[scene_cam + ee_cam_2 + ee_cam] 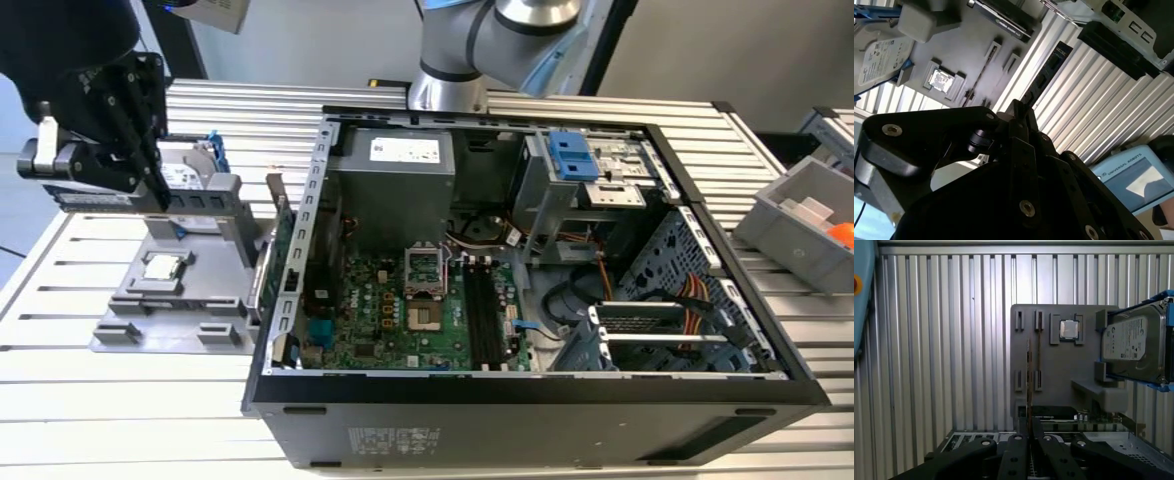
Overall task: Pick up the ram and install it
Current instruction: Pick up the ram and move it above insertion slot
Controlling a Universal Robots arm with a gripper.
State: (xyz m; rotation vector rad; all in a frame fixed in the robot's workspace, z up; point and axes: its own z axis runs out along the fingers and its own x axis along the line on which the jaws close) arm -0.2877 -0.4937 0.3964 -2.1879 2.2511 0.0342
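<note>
Your black end effector is clamped on the slim, dark ram stick, held edge-on over the grey holder tray on the ribbed metal surface. Carry it level and gently. The grip looks narrow, so square it to the long black memory slots.

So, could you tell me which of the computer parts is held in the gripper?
The ram, the thin dark stick clamped in the gripper; the silver hard drive and the square chip rest on the grey holder.
</note>
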